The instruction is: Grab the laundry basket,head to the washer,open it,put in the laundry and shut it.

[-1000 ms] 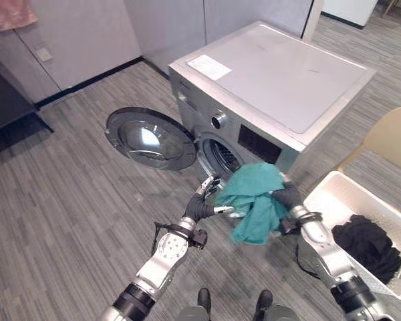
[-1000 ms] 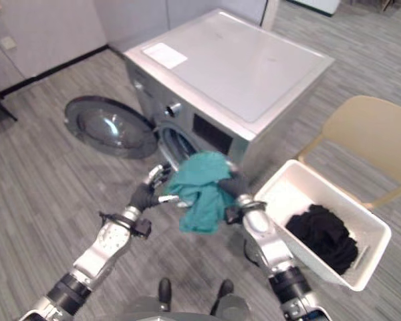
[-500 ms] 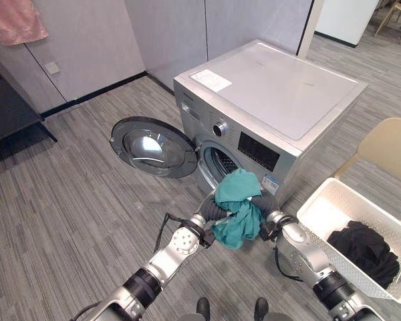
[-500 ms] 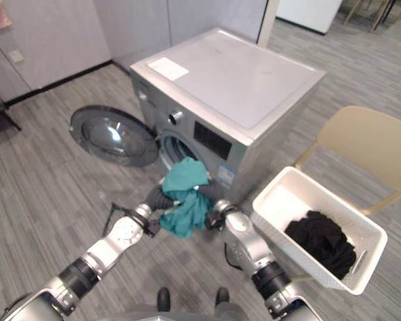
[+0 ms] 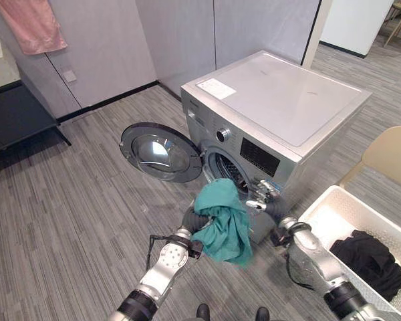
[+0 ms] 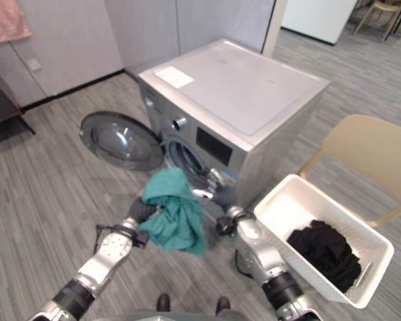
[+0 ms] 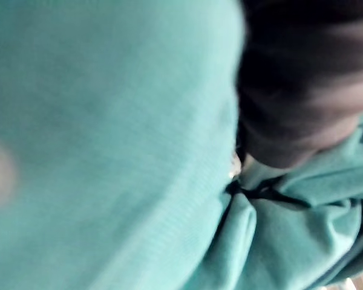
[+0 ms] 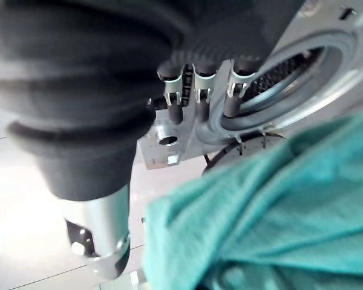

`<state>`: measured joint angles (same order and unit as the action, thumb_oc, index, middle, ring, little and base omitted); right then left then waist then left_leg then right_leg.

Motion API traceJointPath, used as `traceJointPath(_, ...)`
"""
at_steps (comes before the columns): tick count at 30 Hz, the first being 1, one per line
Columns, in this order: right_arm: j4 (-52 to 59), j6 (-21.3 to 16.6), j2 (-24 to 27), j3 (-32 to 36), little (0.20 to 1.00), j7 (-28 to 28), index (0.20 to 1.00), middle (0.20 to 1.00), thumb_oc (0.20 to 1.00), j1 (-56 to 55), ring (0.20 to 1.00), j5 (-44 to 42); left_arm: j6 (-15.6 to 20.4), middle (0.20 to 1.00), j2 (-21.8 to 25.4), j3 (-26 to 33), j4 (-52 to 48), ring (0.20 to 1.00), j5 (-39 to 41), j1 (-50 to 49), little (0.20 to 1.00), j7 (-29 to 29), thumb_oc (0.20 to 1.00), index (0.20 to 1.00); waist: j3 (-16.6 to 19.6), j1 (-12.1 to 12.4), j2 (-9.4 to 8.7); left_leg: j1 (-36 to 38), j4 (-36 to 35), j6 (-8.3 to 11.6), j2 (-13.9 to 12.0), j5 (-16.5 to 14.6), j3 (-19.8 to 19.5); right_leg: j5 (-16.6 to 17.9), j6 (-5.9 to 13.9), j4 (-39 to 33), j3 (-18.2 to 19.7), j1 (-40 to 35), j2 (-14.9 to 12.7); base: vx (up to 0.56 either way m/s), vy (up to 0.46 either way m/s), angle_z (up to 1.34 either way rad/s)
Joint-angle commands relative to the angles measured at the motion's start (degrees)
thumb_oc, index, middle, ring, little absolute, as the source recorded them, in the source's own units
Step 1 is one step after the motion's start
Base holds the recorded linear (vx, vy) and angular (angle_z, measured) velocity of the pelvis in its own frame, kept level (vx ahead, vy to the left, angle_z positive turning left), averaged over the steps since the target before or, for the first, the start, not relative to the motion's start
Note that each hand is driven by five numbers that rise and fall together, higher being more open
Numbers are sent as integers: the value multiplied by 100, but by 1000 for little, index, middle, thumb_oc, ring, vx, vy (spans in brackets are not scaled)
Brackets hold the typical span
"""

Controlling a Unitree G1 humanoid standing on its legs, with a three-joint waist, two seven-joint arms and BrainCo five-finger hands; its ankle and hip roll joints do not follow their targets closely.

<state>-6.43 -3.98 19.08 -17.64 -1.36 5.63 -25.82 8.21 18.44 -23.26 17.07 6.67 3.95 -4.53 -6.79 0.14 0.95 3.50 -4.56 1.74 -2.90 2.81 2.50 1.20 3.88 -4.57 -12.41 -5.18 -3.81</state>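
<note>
Teal garment bunched over left hand, which is gripping it; hangs just before open washer drum. Right hand free beside it, fingers relaxed. White basket far right holds black clothes.

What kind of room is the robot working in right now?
Probably a laundry corner of an office-like or lab space rather than a home. A front-loading washer stands free on grey striped flooring with its round door swung open, a white laundry basket sits beside it, and plain grey panel walls run behind.
</note>
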Motion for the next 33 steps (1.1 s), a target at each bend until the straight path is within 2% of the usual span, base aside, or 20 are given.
traceJointPath(1,597,-449,280,625,1000,99,1000,1000,1000,-435,1000,722,331,200,268,706,-238,200,455,-88,200,32,200,200,85,0,-285,-11,-5,85,107,-330,-23,-707,62,297,249,-2,55,33,-17,-1)
traceJointPath(3,523,-432,419,1133,1000,23,1000,1000,1000,-1043,1000,1094,352,200,388,1262,-441,200,544,-652,200,154,200,200,83,-10,-288,11,14,81,100,-362,-32,-737,59,306,233,-24,63,42,-27,-5)
traceJointPath(6,83,-354,557,1483,1000,-93,1000,1000,1000,-1524,1000,1539,347,200,336,1905,-404,200,842,-1171,200,241,200,200,4,29,-319,-69,200,87,98,-419,-103,-778,38,343,214,-9,61,24,-37,-2)
traceJointPath(11,-680,-348,610,1503,1000,-138,1000,1000,1000,-1469,1000,1697,285,200,254,2260,-260,200,1129,-1301,200,293,200,200,-221,129,-391,-554,726,138,130,-483,-259,-840,-27,437,47,125,16,-60,-32,17)
traceJointPath(14,-1220,-391,570,1425,1000,-10,1000,1000,1000,-1338,1000,1715,301,200,200,2327,-17,200,1307,-1147,200,176,200,200,-472,298,-443,-1026,1191,259,181,-506,-281,-923,-93,466,-329,167,-71,-67,-18,39)
traceJointPath(16,-1543,-339,497,1364,1000,126,1000,1000,1000,-1318,1000,1862,288,200,129,2320,55,200,1322,-1077,200,114,200,200,-538,338,-471,-1251,1174,232,-39,-407,231,-952,-90,357,-800,85,-154,26,28,107)
traceJointPath(17,-1547,-341,497,1362,1000,127,1000,1000,1000,-1314,1000,1862,287,200,129,2322,54,200,1322,-1076,200,114,200,200,-537,334,-472,-1254,1174,232,-37,-406,227,-952,-90,355,-804,85,-154,160,83,143)
traceJointPath(18,-1705,-303,456,1283,1000,244,1000,1000,1000,-1261,1000,1979,277,200,104,2270,93,200,1281,-1048,200,69,200,200,-546,328,-476,-1302,1035,239,-194,-401,683,-1012,-26,312,-1041,-34,-228,181,117,120)
traceJointPath(21,-1888,-206,362,1212,1000,341,1000,1000,1000,-1189,1000,2041,262,200,78,2230,102,200,1194,-1007,200,29,200,200,-551,281,-453,-1394,943,223,-421,-268,1362,-1030,25,406,-1441,-82,-389,186,205,122)
traceJointPath(23,-1963,-184,245,1159,1000,330,1000,1000,1000,-1181,1000,2083,240,200,49,2230,61,200,1111,-1117,200,77,200,200,-487,290,-450,-1315,879,140,-390,-309,1442,-1109,84,481,-1605,-233,-488,285,265,74)
traceJointPath(25,-2046,-141,179,1116,1000,340,1000,1000,1000,-1128,1000,2141,206,200,94,2180,49,200,1044,-1132,200,136,200,200,-467,323,-504,-1359,986,41,-252,-431,1364,-1109,128,664,-1613,-271,-657,284,256,57)
traceJointPath(27,-2102,-139,75,1040,1000,330,1000,1000,1000,-1079,1000,2168,184,200,168,2174,73,200,947,-1135,200,145,200,200,-469,387,-568,-1304,1018,-106,-78,-624,1319,-1037,221,1145,-1540,-157,-894,264,262,54)
traceJointPath(28,-2103,-141,42,972,1000,341,1000,1000,1000,-1007,1000,2218,177,200,237,2139,47,200,895,-1096,200,140,200,200,-519,383,-597,-1247,1043,-185,2,-738,1259,-940,243,1564,-1398,2,-1005,188,183,41)
traceJointPath(29,-2110,-143,34,970,1000,343,1000,1000,1000,-995,1000,2221,175,200,242,2144,46,200,894,-1090,200,139,200,200,-521,388,-613,-1252,1050,-201,19,-753,1270,-963,261,1624,-1380,35,-1039,173,148,37)
traceJointPath(30,-2077,-145,25,918,1000,370,1000,1000,1000,-924,1000,2249,177,200,313,2113,36,200,825,-1039,200,111,200,200,-574,383,-633,-1210,1082,-276,90,-844,1196,-878,294,1914,-1171,207,-1052,227,203,25)
traceJointPath(31,-1982,-132,13,817,1000,363,1000,1000,1000,-837,1000,2288,162,200,377,2019,35,200,770,-930,200,107,200,200,-701,215,-585,-997,1000,-370,182,-962,1018,-880,286,2512,-451,834,-736,226,193,39)
traceJointPath(32,-1982,-130,16,816,1000,363,1000,1000,1000,-833,1000,2288,163,200,374,2021,38,200,770,-927,200,107,200,200,-696,231,-590,-999,998,-373,185,-971,1038,-898,288,2551,-424,866,-745,237,188,36)
traceJointPath(33,-1955,-139,25,789,1000,378,1000,1000,1000,-809,1000,2313,167,200,385,1998,31,200,756,-897,200,101,200,200,-749,155,-539,-858,940,-382,191,-1005,970,-976,264,2632,-217,1104,-571,200,89,36)
